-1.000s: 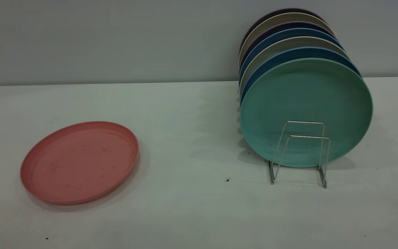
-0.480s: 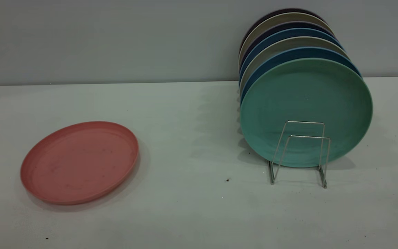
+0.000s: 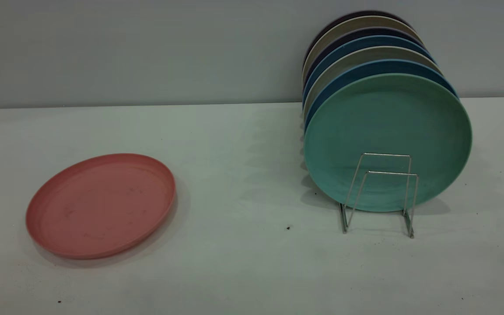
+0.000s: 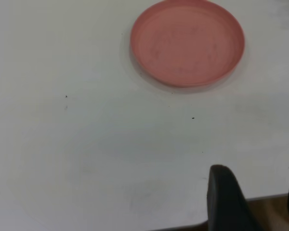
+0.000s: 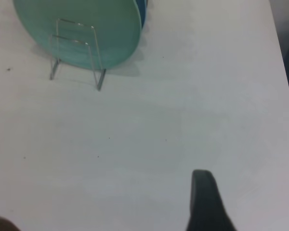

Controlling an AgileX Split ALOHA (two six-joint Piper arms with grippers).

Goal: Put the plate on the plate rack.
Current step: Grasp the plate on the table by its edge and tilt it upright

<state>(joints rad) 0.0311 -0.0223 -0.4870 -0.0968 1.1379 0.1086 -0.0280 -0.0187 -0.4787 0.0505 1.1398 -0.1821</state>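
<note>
The salmon-pink plate [image 3: 101,205] lies flat on the white table at the left, right side up; the left wrist view shows the plate [image 4: 188,43] well ahead of my left gripper [image 4: 257,173]. That gripper is open and empty, hovering near the table's edge. The silver wire plate rack [image 3: 381,192] stands at the right, its two front loops empty. In the right wrist view the plate rack [image 5: 77,53] is far from my right gripper [image 5: 253,192], of which one dark finger [image 5: 207,202] shows, with nothing beside it. Neither arm appears in the exterior view.
A teal-green plate [image 3: 387,131] stands upright in the rack, with several blue, beige and dark plates [image 3: 365,48] behind it. A grey wall [image 3: 147,48] runs behind the table. Open tabletop [image 3: 243,183] lies between plate and rack. The table's side edge [image 5: 284,82] is near the right gripper.
</note>
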